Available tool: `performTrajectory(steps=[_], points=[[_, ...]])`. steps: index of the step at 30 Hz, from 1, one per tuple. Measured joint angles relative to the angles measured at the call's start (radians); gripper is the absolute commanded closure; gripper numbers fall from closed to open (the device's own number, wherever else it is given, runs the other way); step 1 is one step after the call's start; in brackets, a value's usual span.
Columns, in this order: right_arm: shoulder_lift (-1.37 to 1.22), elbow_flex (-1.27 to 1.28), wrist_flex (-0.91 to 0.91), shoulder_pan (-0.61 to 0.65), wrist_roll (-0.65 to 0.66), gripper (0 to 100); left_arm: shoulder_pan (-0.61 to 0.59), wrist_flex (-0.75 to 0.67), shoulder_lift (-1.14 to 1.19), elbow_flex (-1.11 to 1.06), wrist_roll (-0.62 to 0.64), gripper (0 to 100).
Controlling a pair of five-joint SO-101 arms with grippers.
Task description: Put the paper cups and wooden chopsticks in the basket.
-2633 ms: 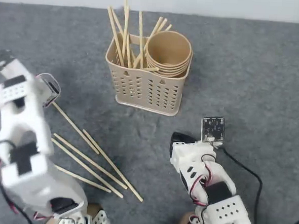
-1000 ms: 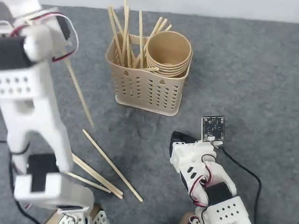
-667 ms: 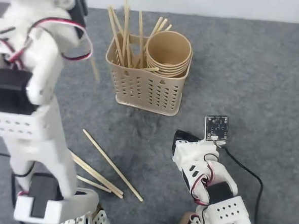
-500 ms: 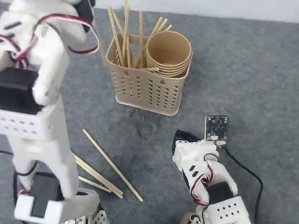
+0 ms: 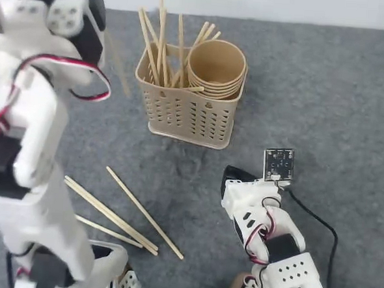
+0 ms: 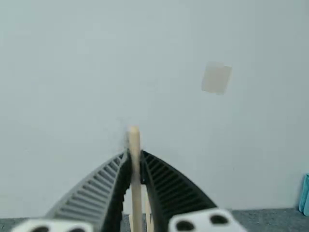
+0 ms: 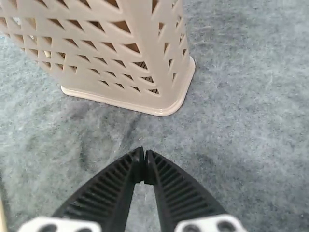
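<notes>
We see the left gripper point(image 6: 134, 153) pinched tight on one slim wooden chopstick point(image 6: 136, 193) against a pale wall point(image 6: 72, 58), the right gripper point(image 7: 144, 166) closed on nothing near the latticed beige plastic basket point(image 5: 187, 114). Nested paper cups point(image 5: 216, 67) sit inside; loose chopsticks point(image 5: 142, 211) lie on fuzzy grey felt point(image 5: 325, 93).

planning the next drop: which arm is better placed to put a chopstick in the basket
Left. The left end effector is shut on a chopstick, raised near the basket. The right end effector is shut and empty, low over the carpet.
</notes>
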State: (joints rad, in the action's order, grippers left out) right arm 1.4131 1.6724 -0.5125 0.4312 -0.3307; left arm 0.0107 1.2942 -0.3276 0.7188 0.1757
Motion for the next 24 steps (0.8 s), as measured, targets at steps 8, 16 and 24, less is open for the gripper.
performTrajectory(steps=[8,16,24], points=[[0.0,0.0,0.0,0.0,0.0,99.1,0.0,-0.063,-0.236,-0.287,-0.002,99],[0.0,0.0,0.002,0.0,0.0,99.1,0.003,-0.638,-0.348,-0.81,0.003,99],[0.0,0.0,0.002,0.0,0.0,99.1,0.006,-1.003,-0.261,-1.007,0.003,99]])
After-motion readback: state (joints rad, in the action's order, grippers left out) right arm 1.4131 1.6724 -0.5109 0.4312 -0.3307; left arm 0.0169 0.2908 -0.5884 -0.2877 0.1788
